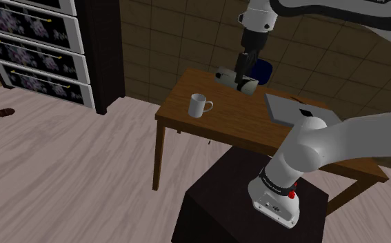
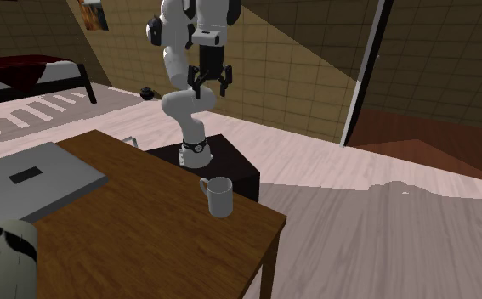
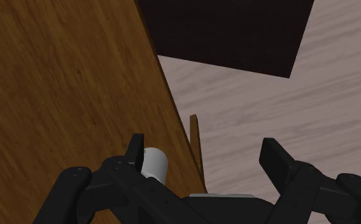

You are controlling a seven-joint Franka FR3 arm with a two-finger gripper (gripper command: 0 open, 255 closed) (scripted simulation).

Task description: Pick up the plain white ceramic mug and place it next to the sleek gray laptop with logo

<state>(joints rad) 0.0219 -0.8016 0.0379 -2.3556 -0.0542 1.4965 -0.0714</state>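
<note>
A white mug [image 1: 199,105] stands upright on the brown wooden table [image 1: 221,128], near its edge and a good way from the closed grey laptop [image 1: 296,110]. The second exterior view shows the mug [image 2: 219,195] with its handle turned toward the arm, and the laptop [image 2: 35,178] further along the table [image 2: 145,242]. My black gripper [image 2: 210,87] hangs open high above the table, holding nothing. In the wrist view the gripper [image 3: 203,147] has its fingers wide apart, and the mug [image 3: 154,163] shows small and far below, by one finger.
A white-and-black patterned cylinder [image 1: 232,78] lies near a blue object [image 1: 262,69] at the table's far side. The dark stand [image 1: 242,207] sits against the table. A set of drawers [image 1: 35,41] and a dark cabinet [image 1: 101,48] stand at the shoulder view's left.
</note>
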